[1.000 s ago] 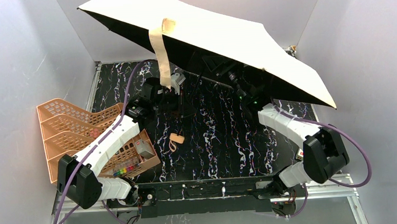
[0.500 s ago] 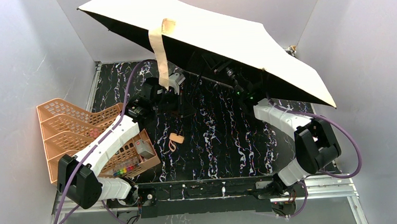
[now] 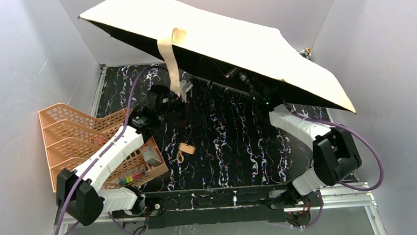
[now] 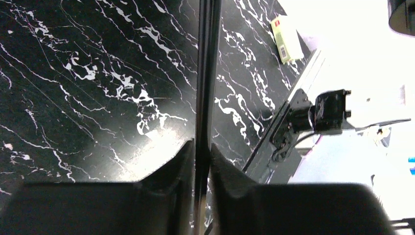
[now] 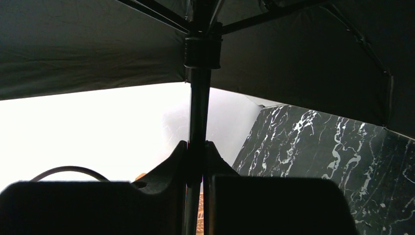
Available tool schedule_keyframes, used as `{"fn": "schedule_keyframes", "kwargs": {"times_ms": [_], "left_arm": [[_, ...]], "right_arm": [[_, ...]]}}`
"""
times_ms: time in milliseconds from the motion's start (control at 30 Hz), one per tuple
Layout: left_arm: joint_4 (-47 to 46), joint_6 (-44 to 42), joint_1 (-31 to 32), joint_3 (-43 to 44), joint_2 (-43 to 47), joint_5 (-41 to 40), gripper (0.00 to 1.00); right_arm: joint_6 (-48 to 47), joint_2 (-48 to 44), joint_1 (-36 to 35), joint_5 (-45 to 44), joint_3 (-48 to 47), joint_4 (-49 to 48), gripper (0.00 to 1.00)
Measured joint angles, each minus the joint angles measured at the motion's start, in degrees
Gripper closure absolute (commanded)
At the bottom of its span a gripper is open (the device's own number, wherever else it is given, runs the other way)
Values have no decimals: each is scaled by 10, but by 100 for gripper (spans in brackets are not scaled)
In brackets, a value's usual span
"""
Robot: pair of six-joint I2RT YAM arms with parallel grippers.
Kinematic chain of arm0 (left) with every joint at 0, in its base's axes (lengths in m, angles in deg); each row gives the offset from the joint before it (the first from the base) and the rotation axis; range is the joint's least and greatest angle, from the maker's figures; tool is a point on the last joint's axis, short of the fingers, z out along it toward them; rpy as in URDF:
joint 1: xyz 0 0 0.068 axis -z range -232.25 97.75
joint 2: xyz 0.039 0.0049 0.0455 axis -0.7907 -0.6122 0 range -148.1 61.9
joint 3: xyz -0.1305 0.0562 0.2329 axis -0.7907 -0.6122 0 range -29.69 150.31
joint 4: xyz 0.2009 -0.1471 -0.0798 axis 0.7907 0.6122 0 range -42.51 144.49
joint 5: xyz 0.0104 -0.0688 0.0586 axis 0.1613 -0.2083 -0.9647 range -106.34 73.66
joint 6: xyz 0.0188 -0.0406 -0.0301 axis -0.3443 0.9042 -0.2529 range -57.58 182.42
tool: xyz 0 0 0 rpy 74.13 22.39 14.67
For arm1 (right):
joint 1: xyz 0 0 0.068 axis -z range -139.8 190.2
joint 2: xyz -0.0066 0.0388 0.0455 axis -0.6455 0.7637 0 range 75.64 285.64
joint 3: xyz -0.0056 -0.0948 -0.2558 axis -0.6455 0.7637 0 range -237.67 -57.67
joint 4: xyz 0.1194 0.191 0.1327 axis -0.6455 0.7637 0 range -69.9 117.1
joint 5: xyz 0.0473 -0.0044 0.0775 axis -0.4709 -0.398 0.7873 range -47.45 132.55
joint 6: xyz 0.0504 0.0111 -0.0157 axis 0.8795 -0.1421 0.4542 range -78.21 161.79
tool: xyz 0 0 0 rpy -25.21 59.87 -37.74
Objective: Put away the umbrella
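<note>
An orange mesh tray rack (image 3: 72,130) stands at the left edge of the black, white-veined table (image 3: 235,148), and a small yellow-green packet (image 4: 286,36) lies flat near another edge of it.

Overhead, right pincer (image 5: 195,149) behind umbrella (image 3: 234,40)

The left gripper (image 4: 202,147) pinches a thin black metal umbrella shaft (image 4: 208,73) between its dark fingers, above a black white-veined marble tabletop (image 4: 98,73). A small yellow-green box (image 4: 286,36) lies near the table's edge.
</note>
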State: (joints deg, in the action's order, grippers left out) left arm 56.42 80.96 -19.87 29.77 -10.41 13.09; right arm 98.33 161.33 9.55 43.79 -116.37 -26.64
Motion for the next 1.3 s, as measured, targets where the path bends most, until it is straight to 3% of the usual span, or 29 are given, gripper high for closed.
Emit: {"fn": "schedule_keyframes", "kwargs": {"times_ms": [133,267,533,900,1067,1300], "left_arm": [[5,22,0,-18,38,6,57],[-12,53,-1,-21,70,13,47],[-108,132,-1,-11,66,43,35],[-249,212,15,79,-5,68,33],[-287,226,34,92,-26,59,43],[-339,252,49,103,-59,58,89]], "right_arm": [[-8,-29,7,21,4,26,100],[3,-60,16,50,4,41,100],[89,-79,18,150,4,2,100],[216,-39,17,266,-10,-136,100],[226,-40,17,276,-14,-165,100],[234,-40,20,274,-13,-178,100]]}}
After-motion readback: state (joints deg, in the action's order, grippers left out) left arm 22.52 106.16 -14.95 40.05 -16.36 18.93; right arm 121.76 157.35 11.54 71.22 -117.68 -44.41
